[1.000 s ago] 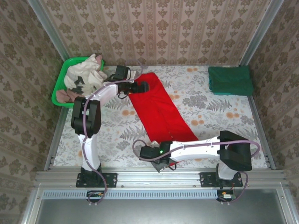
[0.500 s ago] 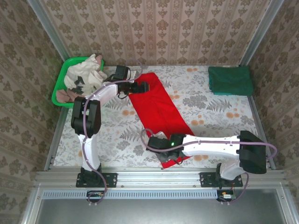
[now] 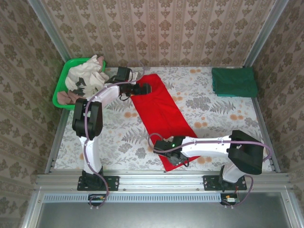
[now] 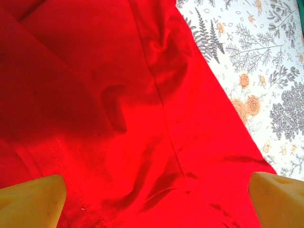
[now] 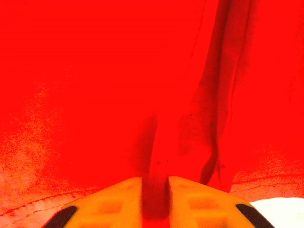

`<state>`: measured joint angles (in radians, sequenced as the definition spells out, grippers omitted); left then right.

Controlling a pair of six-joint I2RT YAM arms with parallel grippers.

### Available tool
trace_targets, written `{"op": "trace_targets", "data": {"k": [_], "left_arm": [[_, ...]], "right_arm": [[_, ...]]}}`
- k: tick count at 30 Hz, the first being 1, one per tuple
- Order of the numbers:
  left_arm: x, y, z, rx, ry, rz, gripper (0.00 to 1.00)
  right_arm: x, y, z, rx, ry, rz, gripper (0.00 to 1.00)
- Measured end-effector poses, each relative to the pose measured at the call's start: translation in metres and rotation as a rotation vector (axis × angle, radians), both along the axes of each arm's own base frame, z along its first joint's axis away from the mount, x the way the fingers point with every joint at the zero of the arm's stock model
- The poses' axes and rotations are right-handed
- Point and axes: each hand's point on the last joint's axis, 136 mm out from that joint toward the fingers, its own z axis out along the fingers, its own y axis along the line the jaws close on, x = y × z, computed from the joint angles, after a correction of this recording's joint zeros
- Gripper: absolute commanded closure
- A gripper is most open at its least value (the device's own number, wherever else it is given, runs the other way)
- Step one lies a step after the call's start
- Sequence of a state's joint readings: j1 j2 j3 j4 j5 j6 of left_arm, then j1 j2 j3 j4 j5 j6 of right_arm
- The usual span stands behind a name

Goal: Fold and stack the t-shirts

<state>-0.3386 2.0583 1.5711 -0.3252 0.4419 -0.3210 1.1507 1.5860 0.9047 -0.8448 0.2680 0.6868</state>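
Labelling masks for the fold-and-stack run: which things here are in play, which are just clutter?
In play: red t-shirt, a long strip, near end pinched in the right gripper; left gripper, open over its far end; dark green t-shirt, folded, far right corner.
Clutter: green basket holding pale cloth, possibly more laundry; floral table cover.

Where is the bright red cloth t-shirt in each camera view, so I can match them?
Top external: the bright red cloth t-shirt lies as a long diagonal strip across the middle.
Left wrist: left and centre, between the left gripper's spread fingers.
Right wrist: close up, a fold pinched in the right gripper at bottom centre.
Shared landmark: the floral table cover, upper right in the left wrist view.
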Motion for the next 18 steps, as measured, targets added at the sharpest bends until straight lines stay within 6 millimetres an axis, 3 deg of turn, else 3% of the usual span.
{"op": "trace_targets", "data": {"k": [3, 8, 10, 11, 12, 18], "left_arm": [[-0.001, 0.000, -0.003, 0.003, 0.009, 0.000, 0.00], [-0.001, 0.001, -0.004, 0.006, 0.015, -0.001, 0.00], [-0.002, 0.001, -0.005, 0.009, 0.023, -0.001, 0.00], [-0.003, 0.001, -0.004, 0.011, 0.025, -0.002, 0.00], [-0.003, 0.001, -0.004, 0.013, 0.028, -0.004, 0.00], [-0.001, 0.000, 0.002, 0.012, 0.014, -0.009, 0.00]], "right_arm": [[0.002, -0.005, -0.003, -0.028, -0.002, -0.001, 0.99], [0.001, -0.020, 0.004, -0.093, -0.008, -0.002, 1.00], [0.001, -0.021, 0.008, -0.090, -0.012, -0.002, 0.90], [0.001, -0.021, 0.010, -0.083, -0.015, -0.004, 0.73], [0.002, -0.021, 0.011, -0.076, -0.016, -0.005, 0.66], [0.002, -0.031, 0.001, -0.098, 0.004, -0.033, 0.57]]}}
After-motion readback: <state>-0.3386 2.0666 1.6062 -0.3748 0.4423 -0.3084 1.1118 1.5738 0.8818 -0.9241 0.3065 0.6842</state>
